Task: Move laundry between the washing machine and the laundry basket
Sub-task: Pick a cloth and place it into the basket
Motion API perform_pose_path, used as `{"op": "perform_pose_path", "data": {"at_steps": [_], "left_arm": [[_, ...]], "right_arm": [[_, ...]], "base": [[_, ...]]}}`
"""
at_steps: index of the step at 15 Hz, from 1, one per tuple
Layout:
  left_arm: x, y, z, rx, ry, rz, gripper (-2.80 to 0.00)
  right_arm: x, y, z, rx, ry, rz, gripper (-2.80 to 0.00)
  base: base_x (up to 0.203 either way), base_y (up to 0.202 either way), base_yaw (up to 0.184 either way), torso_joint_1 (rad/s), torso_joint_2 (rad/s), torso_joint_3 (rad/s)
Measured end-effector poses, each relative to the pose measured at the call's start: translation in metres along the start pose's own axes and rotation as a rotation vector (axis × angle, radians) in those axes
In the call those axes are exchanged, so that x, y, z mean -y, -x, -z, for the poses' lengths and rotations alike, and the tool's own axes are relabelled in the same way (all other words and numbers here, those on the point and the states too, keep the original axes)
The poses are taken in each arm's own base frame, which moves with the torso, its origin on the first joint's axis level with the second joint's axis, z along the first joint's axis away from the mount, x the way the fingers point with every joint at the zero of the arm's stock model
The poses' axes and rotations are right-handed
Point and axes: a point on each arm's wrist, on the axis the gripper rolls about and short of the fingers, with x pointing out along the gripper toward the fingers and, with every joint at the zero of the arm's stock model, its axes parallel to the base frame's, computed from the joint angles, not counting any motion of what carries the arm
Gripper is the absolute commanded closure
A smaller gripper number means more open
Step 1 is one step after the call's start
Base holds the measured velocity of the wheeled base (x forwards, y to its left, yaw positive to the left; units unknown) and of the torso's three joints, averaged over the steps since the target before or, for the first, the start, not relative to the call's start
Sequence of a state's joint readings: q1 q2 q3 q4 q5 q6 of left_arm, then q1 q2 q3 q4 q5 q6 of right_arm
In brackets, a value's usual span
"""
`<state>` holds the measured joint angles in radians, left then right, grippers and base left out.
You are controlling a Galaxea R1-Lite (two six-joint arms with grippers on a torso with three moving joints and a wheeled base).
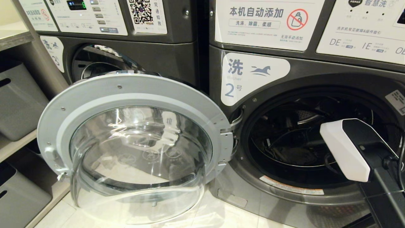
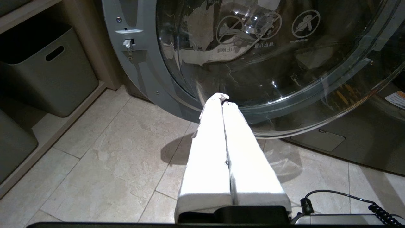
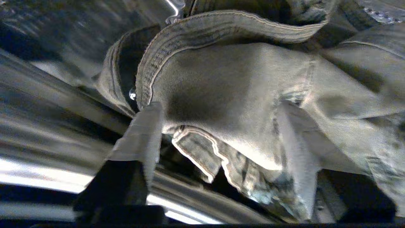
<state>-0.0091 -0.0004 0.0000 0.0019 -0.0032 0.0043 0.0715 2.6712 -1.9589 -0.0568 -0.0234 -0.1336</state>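
One grey-olive garment (image 3: 227,104), lying inside the washing machine (image 1: 284,82) drum; right gripper (image 3: 218,139) is straddling it, fingers spread wide. Advisable: seat folds deep before closing. Left gripper (image 2: 223,98) is idling, closed.

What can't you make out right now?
- Laundry basket: in no view.
- Right gripper: head view shows only its wrist housing at washing machine 2's drum mouth.
- Grey-olive cloth: right wrist view blurred; contact with the spread fingers unclear.
- Other laundry: drum too dark in head view.
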Motion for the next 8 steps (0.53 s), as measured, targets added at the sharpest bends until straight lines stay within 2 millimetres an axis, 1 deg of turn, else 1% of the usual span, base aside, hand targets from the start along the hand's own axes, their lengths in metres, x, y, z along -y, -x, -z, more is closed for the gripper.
{"op": "perform_pose_path", "data": {"at_steps": [5,8], "left_arm": [[0.0,0.0,0.0,0.0,0.0,0.0,0.0],[0.0,0.0,0.0,0.0,0.0,0.0,0.0]], "right_arm": [[-0.003,-0.021,0.019,-0.005,-0.002,0.012,-2.8],[-0.002,-0.028,0.027,-0.014,-0.004,0.048,-2.8]], "base": [[0.0,0.0,0.0,0.0,0.0,0.0],[0.0,0.0,0.0,0.0,0.0,0.0]]}}
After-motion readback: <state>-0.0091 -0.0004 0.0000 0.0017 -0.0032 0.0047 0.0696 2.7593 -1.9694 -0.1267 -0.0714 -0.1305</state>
